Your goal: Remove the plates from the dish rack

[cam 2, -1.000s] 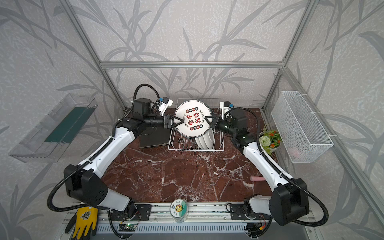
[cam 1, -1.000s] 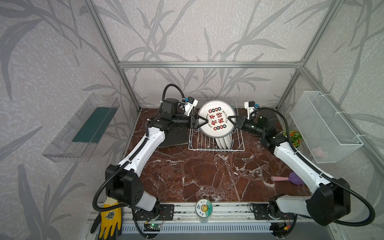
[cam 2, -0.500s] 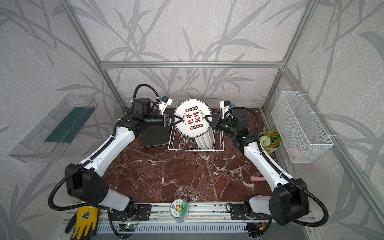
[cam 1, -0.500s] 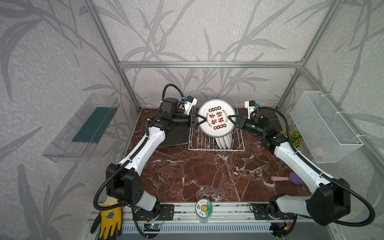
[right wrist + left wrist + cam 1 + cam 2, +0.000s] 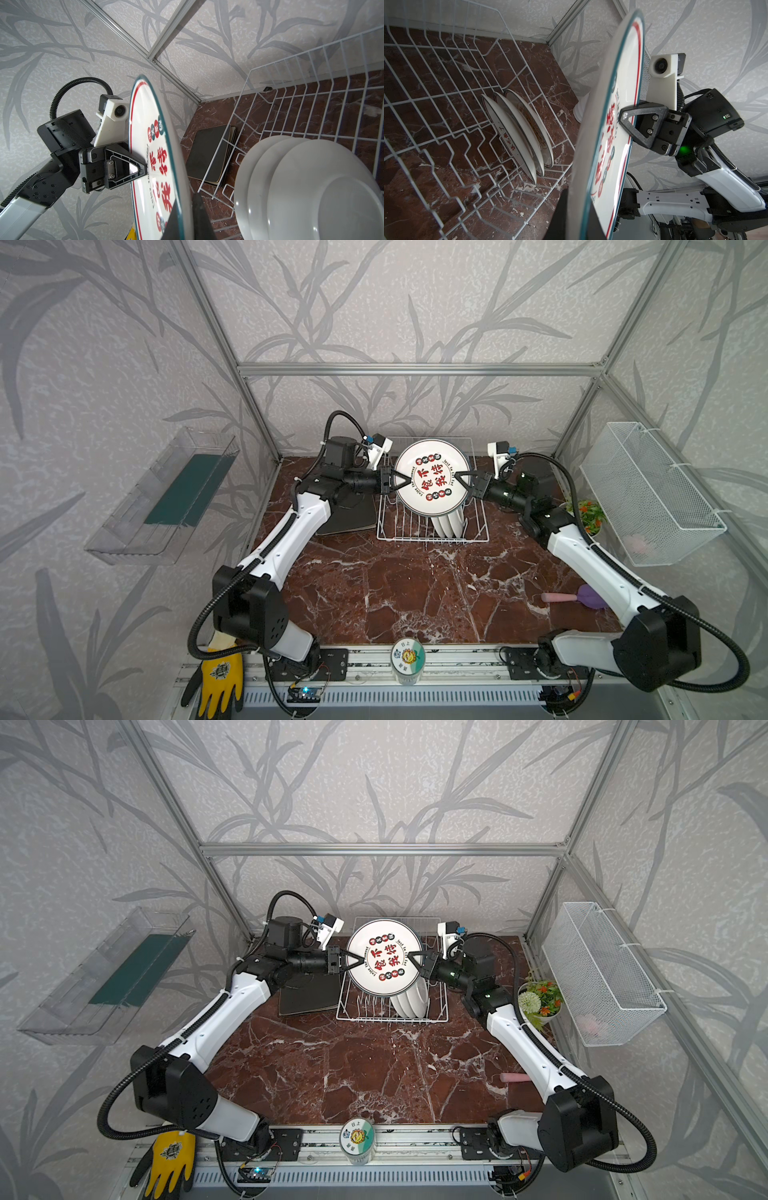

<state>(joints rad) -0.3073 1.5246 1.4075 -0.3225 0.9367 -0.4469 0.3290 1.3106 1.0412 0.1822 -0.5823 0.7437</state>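
Note:
A round white plate (image 5: 432, 479) (image 5: 384, 959) with red Chinese characters hangs upright above the white wire dish rack (image 5: 432, 540) (image 5: 390, 1020). My left gripper (image 5: 401, 481) (image 5: 353, 960) is shut on its left rim, and my right gripper (image 5: 461, 480) (image 5: 413, 957) is shut on its right rim. In the left wrist view the plate (image 5: 612, 124) runs between the left gripper's (image 5: 577, 216) dark fingers. The right wrist view shows the plate (image 5: 153, 158) in the right gripper (image 5: 187, 216). Three round plates (image 5: 449, 524) (image 5: 517, 133) (image 5: 311, 187) stand in the rack's slots. Black square plates (image 5: 349, 518) (image 5: 209, 155) lie stacked left of the rack.
A white mesh basket (image 5: 648, 493) hangs on the right wall, with a small flower pot (image 5: 588, 516) below it. A pink and purple object (image 5: 573, 597) lies at the right. A jar (image 5: 406, 657) stands on the front rail. A clear tray (image 5: 166, 493) is on the left wall.
My left gripper has closed its jaws onto the plate's left rim. The right gripper has kept its hold, and the plate has barely moved.

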